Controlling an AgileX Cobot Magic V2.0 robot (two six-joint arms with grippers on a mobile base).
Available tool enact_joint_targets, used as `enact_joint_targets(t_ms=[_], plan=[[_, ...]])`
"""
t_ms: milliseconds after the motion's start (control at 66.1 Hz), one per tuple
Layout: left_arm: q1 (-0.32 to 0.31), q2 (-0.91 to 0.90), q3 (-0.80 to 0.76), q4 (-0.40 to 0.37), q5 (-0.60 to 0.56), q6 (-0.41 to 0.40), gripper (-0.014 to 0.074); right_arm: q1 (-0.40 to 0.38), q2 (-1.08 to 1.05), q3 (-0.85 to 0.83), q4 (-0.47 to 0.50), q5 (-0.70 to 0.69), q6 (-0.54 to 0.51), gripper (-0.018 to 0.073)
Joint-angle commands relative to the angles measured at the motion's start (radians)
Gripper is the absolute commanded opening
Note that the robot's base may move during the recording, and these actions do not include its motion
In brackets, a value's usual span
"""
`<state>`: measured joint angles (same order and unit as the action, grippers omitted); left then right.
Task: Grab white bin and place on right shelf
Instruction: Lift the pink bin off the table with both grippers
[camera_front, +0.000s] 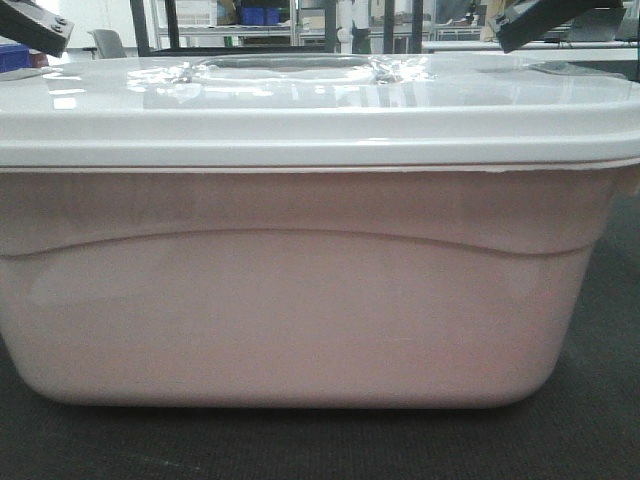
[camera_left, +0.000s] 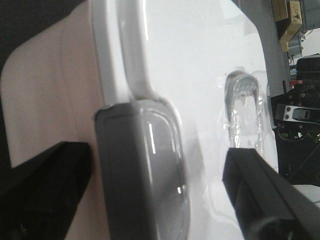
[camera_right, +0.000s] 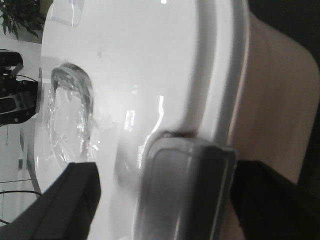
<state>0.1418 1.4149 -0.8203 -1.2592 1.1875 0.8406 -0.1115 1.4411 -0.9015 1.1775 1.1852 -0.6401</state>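
Straddling both ends of the white bin (camera_front: 300, 320), the left fingers (camera_left: 45, 190) and right fingers (camera_right: 70, 200) stand wide.
Each pair flanks a grey end clasp (camera_left: 145, 170), one finger over the glossy pale lid (camera_front: 320, 110), one beside the pinkish wall; the bin sits on a dark bench (camera_front: 600, 430).

The white bin (camera_front: 300, 310) sits on the worktop (camera_front: 600, 430), close before the front camera, with its lid (camera_front: 320, 110) on top. The left gripper (camera_left: 155, 200) is at its left end and the right gripper (camera_right: 170, 205) at its right end, each with jaws spread astride an end clip (camera_left: 145, 170). Racks (camera_front: 260, 20) stand well behind.
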Motion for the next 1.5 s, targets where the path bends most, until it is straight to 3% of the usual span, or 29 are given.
enact_joint_targets(t_ms=[0,742,999,1484], plan=[[-0.006,-0.025,-0.022,-0.067,0.090,0.009,0.0440,0.002,-0.028,-0.023,0.078,0.138,-0.015,0.0622],[-0.010,-0.025,-0.022,-0.045,0.090,0.007,0.0435,0.002,-0.028,-0.023,0.060,0.148,-0.015,0.0620],[-0.010,-0.025,-0.022,-0.045,0.090,0.007,0.0298,0.002,-0.028,-0.023,0.057,0.148,-0.015,0.0451],[-0.013,-0.025,-0.022,-0.045,0.129,0.031,0.0267,0.002,-0.029,-0.023,0.057,0.149,-0.030,0.0449]])
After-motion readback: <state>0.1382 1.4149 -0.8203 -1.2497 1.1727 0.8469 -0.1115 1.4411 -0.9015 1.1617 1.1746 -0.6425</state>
